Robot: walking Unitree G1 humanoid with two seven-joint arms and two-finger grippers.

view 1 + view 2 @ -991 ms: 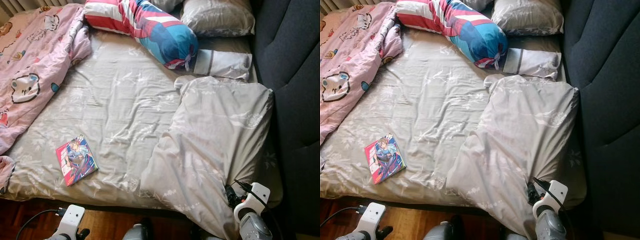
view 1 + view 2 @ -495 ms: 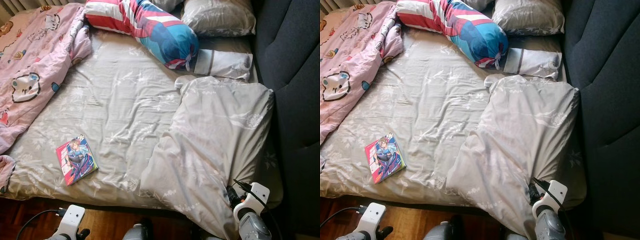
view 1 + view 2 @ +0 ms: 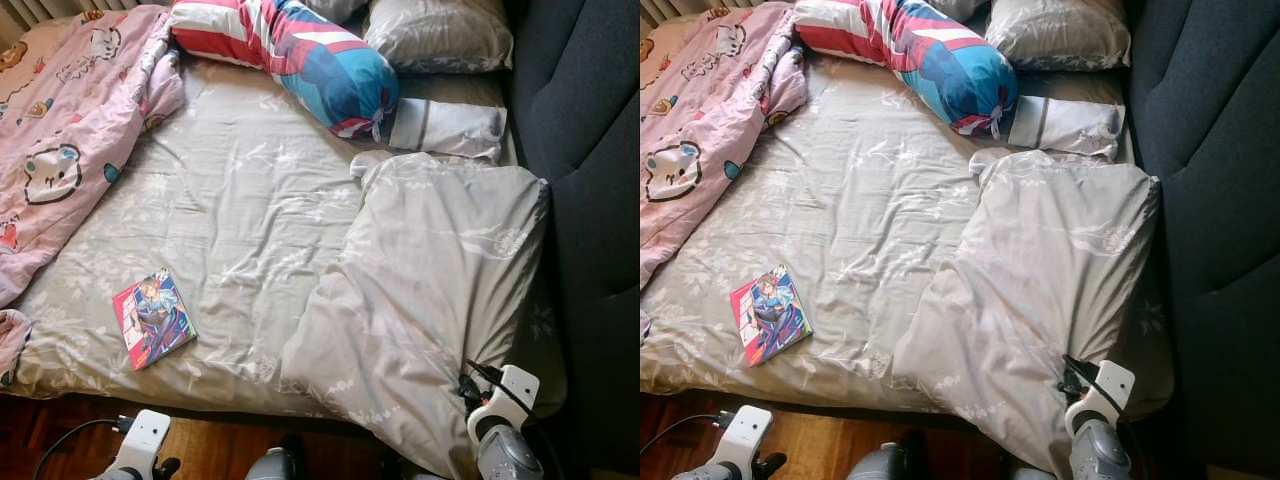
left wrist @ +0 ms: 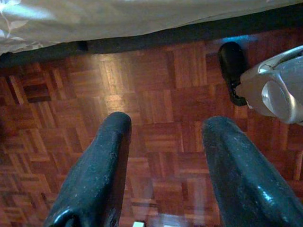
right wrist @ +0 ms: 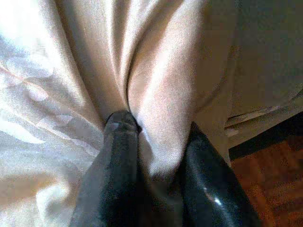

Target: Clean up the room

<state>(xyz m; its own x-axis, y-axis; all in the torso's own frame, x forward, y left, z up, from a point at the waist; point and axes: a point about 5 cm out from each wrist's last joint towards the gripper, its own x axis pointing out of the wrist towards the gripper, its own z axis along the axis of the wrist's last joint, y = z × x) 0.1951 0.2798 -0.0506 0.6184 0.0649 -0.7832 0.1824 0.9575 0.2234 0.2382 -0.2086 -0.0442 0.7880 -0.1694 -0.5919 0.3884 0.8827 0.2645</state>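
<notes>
A crumpled grey duvet (image 3: 440, 280) lies over the right side of the bed and hangs over its near edge. My right gripper (image 5: 156, 132) is shut on a fold of this duvet at its lower corner (image 3: 470, 385), with cloth bunched between the two black fingers (image 5: 120, 142). My left gripper (image 4: 163, 127) hangs open over the parquet floor (image 4: 156, 85) beside the bed, holding nothing. A colourful comic book (image 3: 153, 318) lies flat on the grey sheet (image 3: 230, 210) near the bed's front left edge.
A pink cartoon blanket (image 3: 70, 150) is heaped on the left. A red, white and blue bolster (image 3: 300, 50), a grey pillow (image 3: 440, 35) and a small white pillow (image 3: 445, 128) lie at the head. A dark padded headboard (image 3: 590, 150) runs along the right.
The view has drifted slightly. The right gripper keeps its hold on the duvet and nothing on the bed has moved.
</notes>
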